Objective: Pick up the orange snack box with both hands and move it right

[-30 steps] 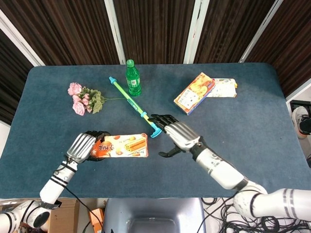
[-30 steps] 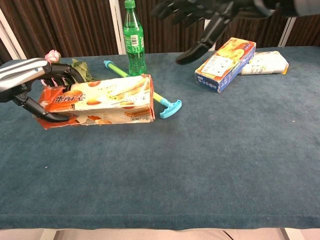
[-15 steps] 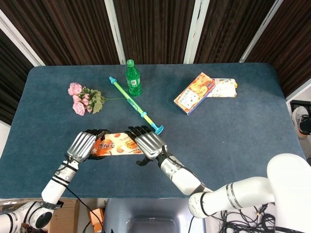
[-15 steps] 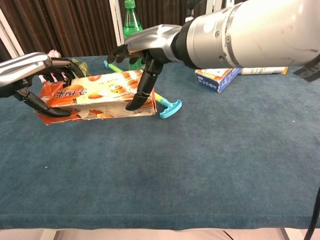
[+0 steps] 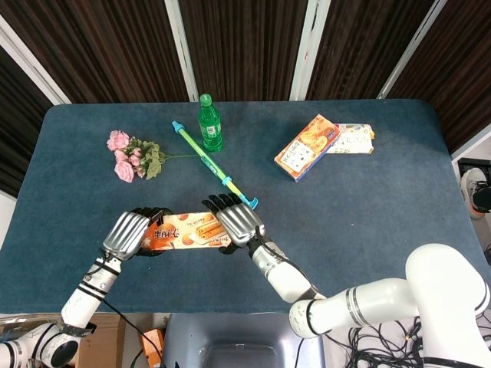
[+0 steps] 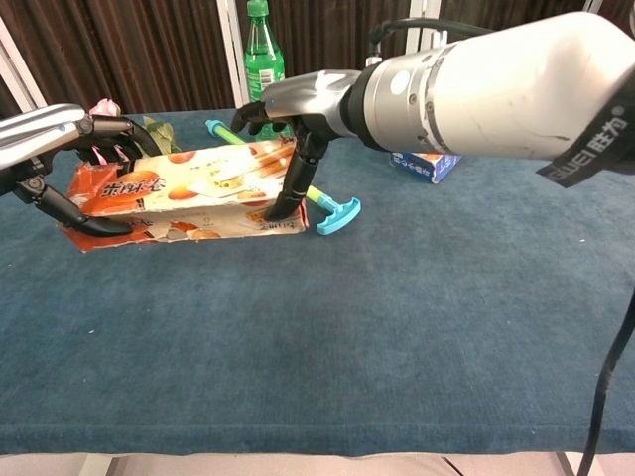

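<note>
1. Since the earlier frames the right hand [image 5: 239, 223] has been brought from above the table, near the blue-green stick [image 5: 215, 169], down onto the right end of the orange snack box [image 5: 186, 231]. The left hand [image 5: 129, 234] has stayed on the left end.
2. Right hand state: fingers stretch out past the box's far top edge, and the thumb [image 6: 290, 193] is pressed against the near face in the chest view. The hand is only starting to close on the box.
3. Left hand [image 6: 50, 149] state: fingers are curled over the top and the thumb is hooked under the left end. The box is grasped here.
4. Box position: it is between the two hands, near the front edge of the table [image 5: 368, 222], with its long axis running left to right, hand to hand. It is clear of the cloth.
5. Governing relation: the move right runs along the box's long axis, so the right hand would lead and the left would follow.
6. The stick's T-shaped end [image 6: 337, 213] lies just beyond the right hand, on its far right side. Contact is judged unlikely, as the box is already lifted.
</note>
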### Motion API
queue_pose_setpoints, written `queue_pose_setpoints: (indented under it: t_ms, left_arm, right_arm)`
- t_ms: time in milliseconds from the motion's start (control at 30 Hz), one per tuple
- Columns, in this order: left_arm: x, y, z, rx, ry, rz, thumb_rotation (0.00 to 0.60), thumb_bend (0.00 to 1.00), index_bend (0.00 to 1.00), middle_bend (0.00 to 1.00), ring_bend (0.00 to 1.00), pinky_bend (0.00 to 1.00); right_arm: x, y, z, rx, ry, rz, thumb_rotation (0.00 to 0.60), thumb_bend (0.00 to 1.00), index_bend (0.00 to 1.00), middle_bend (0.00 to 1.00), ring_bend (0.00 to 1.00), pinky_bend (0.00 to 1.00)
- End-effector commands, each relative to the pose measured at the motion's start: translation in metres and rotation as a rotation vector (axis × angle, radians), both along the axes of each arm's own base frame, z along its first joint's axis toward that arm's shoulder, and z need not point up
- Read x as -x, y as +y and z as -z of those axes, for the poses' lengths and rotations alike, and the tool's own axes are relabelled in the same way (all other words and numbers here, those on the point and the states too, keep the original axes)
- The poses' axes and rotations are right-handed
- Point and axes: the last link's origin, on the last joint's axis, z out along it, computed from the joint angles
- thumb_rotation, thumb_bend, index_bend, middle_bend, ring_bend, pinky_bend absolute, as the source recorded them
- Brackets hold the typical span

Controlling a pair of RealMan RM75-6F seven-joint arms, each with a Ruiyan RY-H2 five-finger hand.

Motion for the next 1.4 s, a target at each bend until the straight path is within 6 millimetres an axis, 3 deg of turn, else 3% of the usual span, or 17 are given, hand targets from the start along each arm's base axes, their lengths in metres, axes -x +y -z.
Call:
queue_pose_setpoints:
  t_ms: [33, 100, 133, 367, 467, 600, 700, 867, 1000, 1167, 1267, 1400]
  left_arm:
    - [-0.001, -0.001, 0.0, 0.003, -0.004, 0.005, 0.6, 0.22, 0.66, 0.72, 0.65, 0.72]
    - [-0.002, -0.002, 0.001, 0.005, -0.007, 0.012, 0.6, 0.22, 0.66, 0.72, 0.65, 0.72]
    - [-0.003, -0.002, 0.001, 0.005, -0.008, 0.014, 0.6, 0.22, 0.66, 0.72, 0.65, 0.72]
    - [-0.004, -0.003, 0.0, -0.001, -0.011, 0.025, 0.6, 0.22, 0.65, 0.71, 0.64, 0.72]
    - [-0.002, -0.005, -0.001, 0.022, -0.017, 0.021, 0.6, 0.22, 0.52, 0.61, 0.55, 0.64]
    - [0.004, -0.006, -0.009, 0.079, -0.027, 0.0, 0.6, 0.19, 0.14, 0.18, 0.14, 0.29]
    - [0.006, -0.006, -0.017, 0.069, -0.033, 0.006, 0.595, 0.17, 0.03, 0.04, 0.01, 0.2]
    - [0.007, -0.01, -0.026, 0.063, -0.06, 0.017, 0.541, 0.17, 0.0, 0.0, 0.0, 0.16]
    - [0.01, -0.013, -0.04, 0.038, -0.059, 0.026, 0.538, 0.17, 0.0, 0.0, 0.0, 0.15]
    - [0.033, -0.017, -0.068, -0.061, 0.015, -0.014, 0.549, 0.17, 0.0, 0.0, 0.0, 0.15]
    - [0.061, -0.023, -0.086, -0.155, 0.104, -0.075, 0.573, 0.18, 0.0, 0.0, 0.0, 0.14]
    - [0.093, -0.033, -0.095, -0.208, 0.168, -0.159, 0.6, 0.19, 0.0, 0.0, 0.0, 0.13]
  right_arm:
    - [-0.001, -0.001, 0.001, 0.004, -0.013, -0.001, 0.6, 0.14, 0.4, 0.39, 0.33, 0.39]
    - [0.001, -0.001, 0.003, 0.003, -0.008, -0.007, 0.6, 0.18, 0.61, 0.56, 0.52, 0.6]
    - [0.002, -0.001, 0.004, 0.004, -0.004, -0.01, 0.6, 0.2, 0.67, 0.61, 0.56, 0.65]
    - [0.002, 0.0, 0.007, 0.002, -0.019, -0.028, 0.6, 0.32, 0.87, 0.77, 0.73, 0.8]
    - [0.002, 0.0, 0.005, 0.017, -0.038, -0.042, 0.6, 0.34, 0.91, 0.79, 0.75, 0.83]
    - [0.005, -0.001, -0.003, 0.057, -0.063, -0.063, 0.6, 0.34, 0.93, 0.8, 0.77, 0.83]
    - [0.009, -0.004, -0.01, 0.079, -0.095, -0.06, 0.6, 0.34, 0.94, 0.81, 0.77, 0.83]
    - [0.017, -0.009, -0.021, 0.09, -0.144, -0.046, 0.6, 0.34, 0.96, 0.83, 0.78, 0.83]
    - [0.03, -0.012, -0.031, 0.108, -0.168, -0.036, 0.6, 0.34, 0.96, 0.83, 0.79, 0.83]
    - [0.068, -0.005, -0.046, 0.102, -0.173, -0.011, 0.6, 0.34, 0.96, 0.83, 0.79, 0.83]
    - [0.11, 0.005, -0.062, 0.135, -0.125, -0.031, 0.6, 0.34, 0.96, 0.83, 0.79, 0.83]
    - [0.165, 0.015, -0.081, 0.188, -0.118, -0.013, 0.6, 0.34, 0.96, 0.83, 0.78, 0.82]
